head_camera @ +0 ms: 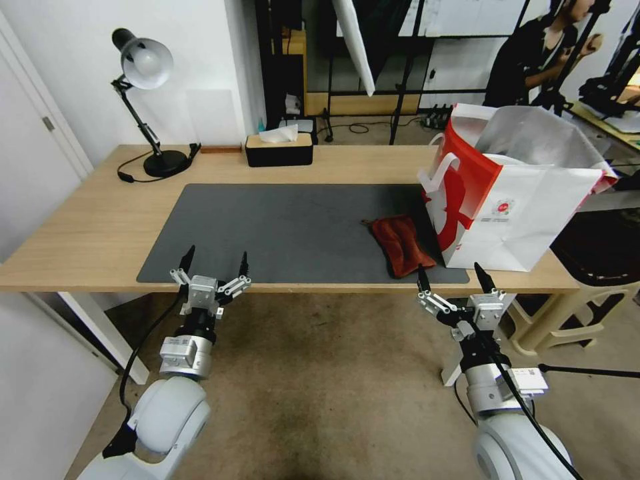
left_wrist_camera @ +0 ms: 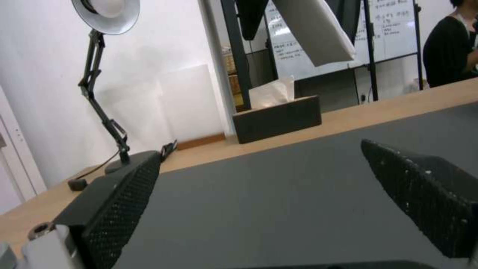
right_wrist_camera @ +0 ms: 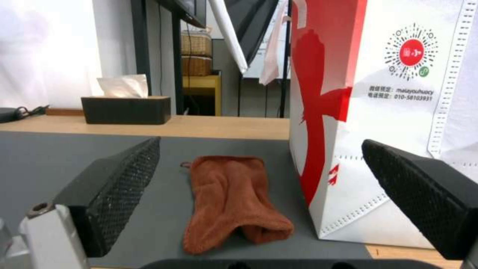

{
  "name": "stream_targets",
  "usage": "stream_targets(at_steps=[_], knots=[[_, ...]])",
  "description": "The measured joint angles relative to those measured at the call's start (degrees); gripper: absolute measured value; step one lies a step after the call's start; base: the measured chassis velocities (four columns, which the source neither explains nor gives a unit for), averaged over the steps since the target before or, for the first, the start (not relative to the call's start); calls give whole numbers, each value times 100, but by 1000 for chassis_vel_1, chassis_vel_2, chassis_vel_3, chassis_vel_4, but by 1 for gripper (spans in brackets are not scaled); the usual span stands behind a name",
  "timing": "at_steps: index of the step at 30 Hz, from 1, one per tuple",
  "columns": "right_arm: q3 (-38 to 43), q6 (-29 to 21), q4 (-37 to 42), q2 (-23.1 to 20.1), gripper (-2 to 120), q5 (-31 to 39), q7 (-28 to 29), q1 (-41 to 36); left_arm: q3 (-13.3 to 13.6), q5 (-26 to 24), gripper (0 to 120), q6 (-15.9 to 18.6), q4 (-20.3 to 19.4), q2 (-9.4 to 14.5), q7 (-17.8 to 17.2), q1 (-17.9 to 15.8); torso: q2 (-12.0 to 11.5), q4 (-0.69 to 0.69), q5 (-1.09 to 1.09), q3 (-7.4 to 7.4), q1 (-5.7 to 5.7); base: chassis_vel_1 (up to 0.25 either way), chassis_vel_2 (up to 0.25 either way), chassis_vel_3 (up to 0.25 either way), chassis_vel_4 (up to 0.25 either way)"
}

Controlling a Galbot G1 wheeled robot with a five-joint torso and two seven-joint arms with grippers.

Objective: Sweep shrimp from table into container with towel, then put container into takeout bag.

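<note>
The dark rust-red towel (head_camera: 400,245) (right_wrist_camera: 229,194) lies crumpled on the grey mat (head_camera: 280,227) of the light-wood table (head_camera: 87,220), close beside the takeout bag (head_camera: 513,200) (right_wrist_camera: 398,112). The bag stands upright and open at the table's right end. My right gripper (head_camera: 449,267) (right_wrist_camera: 261,142) hovers open at the front edge, just short of the towel, holding nothing. At the mat's front left corner my left gripper (head_camera: 217,252) (left_wrist_camera: 260,149) is also open, with nothing between its fingers. The shrimp and the container are out of view.
A black desk lamp (head_camera: 143,63) stands at the back left and a black tissue box (head_camera: 279,148) at the back middle. A beige stool with a dark seat (head_camera: 587,267) stands by the table's right end. The mat's middle is bare.
</note>
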Motion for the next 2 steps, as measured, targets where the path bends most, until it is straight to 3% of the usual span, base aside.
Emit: stream_targets(at_steps=[2], knots=[[0, 0, 0, 0, 100, 0, 0, 0, 0, 0, 100, 1, 0, 0, 0, 0, 0, 0, 0, 0, 0, 0, 0, 0, 0]])
